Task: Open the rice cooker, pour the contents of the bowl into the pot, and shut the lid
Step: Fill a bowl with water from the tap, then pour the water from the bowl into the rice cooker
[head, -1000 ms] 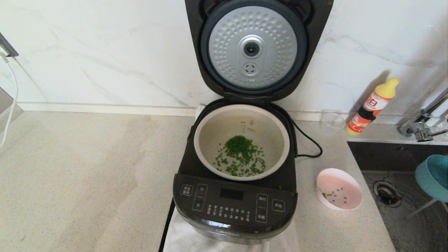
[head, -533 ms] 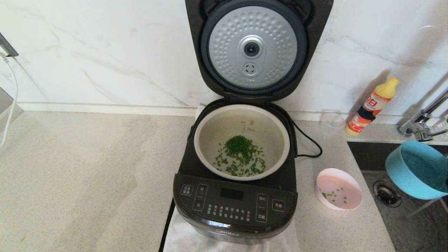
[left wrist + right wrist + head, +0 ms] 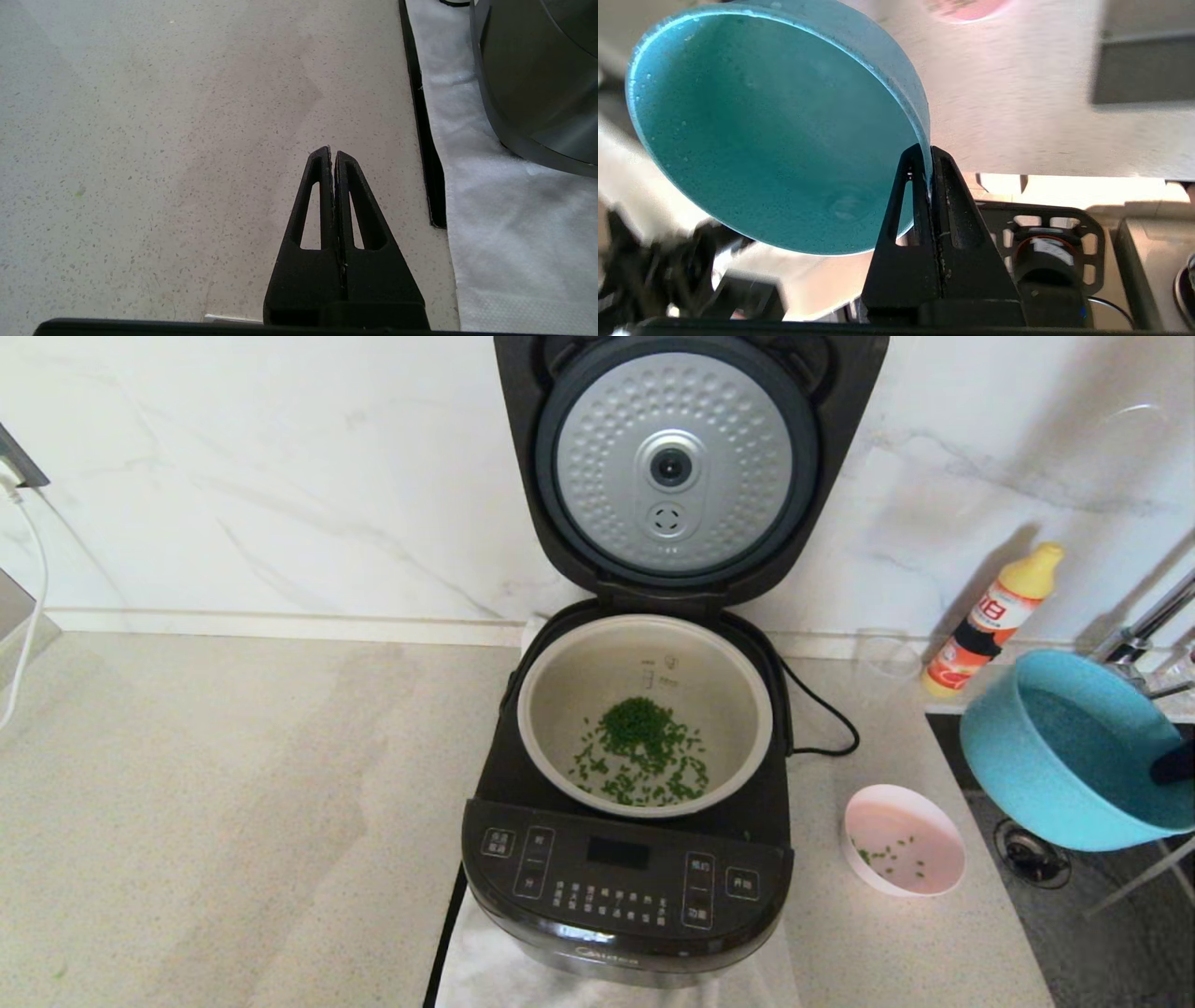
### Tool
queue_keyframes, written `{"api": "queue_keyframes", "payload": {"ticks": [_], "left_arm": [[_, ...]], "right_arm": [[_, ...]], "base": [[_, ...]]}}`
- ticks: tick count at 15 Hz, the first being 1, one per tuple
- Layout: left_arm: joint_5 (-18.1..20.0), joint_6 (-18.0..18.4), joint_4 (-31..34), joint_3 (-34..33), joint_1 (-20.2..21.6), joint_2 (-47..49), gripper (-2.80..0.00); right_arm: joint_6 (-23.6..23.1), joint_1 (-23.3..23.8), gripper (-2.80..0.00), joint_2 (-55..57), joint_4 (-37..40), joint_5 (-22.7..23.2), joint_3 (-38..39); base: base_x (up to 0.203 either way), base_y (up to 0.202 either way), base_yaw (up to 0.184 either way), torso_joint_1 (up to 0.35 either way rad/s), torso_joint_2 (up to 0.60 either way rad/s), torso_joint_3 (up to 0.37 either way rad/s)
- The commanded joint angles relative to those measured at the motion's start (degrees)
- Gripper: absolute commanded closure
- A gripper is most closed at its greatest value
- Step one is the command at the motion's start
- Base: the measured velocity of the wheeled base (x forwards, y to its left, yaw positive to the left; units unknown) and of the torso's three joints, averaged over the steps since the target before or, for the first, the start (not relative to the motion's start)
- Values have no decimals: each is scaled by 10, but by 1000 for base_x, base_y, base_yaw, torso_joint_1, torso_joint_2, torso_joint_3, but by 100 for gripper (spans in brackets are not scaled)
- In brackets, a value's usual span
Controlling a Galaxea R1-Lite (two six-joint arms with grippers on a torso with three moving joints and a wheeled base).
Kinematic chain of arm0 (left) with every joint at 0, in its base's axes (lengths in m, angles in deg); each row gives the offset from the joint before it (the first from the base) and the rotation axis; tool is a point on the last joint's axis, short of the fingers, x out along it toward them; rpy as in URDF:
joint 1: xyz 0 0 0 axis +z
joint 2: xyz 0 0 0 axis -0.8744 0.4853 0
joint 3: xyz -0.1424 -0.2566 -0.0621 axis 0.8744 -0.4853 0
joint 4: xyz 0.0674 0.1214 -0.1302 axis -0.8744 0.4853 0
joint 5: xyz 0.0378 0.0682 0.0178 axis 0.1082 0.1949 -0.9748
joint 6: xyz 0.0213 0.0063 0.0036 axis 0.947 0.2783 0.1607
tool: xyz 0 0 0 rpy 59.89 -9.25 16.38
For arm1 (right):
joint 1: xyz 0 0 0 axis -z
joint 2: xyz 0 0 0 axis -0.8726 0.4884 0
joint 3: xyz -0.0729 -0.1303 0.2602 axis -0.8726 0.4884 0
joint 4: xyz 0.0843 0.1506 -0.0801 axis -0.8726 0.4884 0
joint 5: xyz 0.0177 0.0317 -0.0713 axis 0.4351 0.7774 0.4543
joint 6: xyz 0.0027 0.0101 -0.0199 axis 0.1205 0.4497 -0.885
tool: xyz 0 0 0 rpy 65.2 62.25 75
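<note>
Head view showed you the rice cooker (image 3: 627,803) at the middle of the counter (image 3: 233,821), its lid (image 3: 686,467) standing upright against the marble wall and the pot (image 3: 644,714) uncovered, with green bits scattered over its bottom. Left of the cooker you had a wide bare stretch of counter; to the right the counter was narrow and ended at the sink (image 3: 1074,896) edge. On that strip sat a small pink bowl (image 3: 904,840) with a few green bits, near the cooker's right front corner, and farther back a clear cup (image 3: 887,658) and an orange bottle (image 3: 994,621) by the wall, with the power cord (image 3: 826,719) looping beside the cooker. Your right gripper (image 3: 930,154) was clamped on the rim of a teal bowl (image 3: 1064,747), held tilted above the sink, apart from the cooker. Your left gripper (image 3: 332,154) hung low over the counter just beside the cooker's base, fingers pressed together and empty.
</note>
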State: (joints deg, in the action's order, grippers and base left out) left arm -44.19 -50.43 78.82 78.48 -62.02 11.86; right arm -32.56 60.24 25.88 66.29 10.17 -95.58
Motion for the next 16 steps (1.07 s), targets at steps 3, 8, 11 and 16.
{"api": "queue_keyframes", "payload": {"ticks": [3, 8, 11, 16], "left_arm": [[0, 0, 0, -5, 0, 0, 0], [0, 0, 0, -5, 0, 0, 0], [0, 0, 0, -5, 0, 0, 0], [0, 0, 0, -5, 0, 0, 0]], "right_arm": [[49, -123, 0, 39, -7, -63, -30], [106, -243, 0, 80, -65, -138, -36], [123, -291, 0, 96, -96, -174, -36], [124, -339, 0, 101, -136, -200, -37]], "base": [[0, 0, 0, 0, 0, 0], [0, 0, 0, 0, 0, 0], [0, 0, 0, 0, 0, 0], [0, 0, 0, 0, 0, 0]]}}
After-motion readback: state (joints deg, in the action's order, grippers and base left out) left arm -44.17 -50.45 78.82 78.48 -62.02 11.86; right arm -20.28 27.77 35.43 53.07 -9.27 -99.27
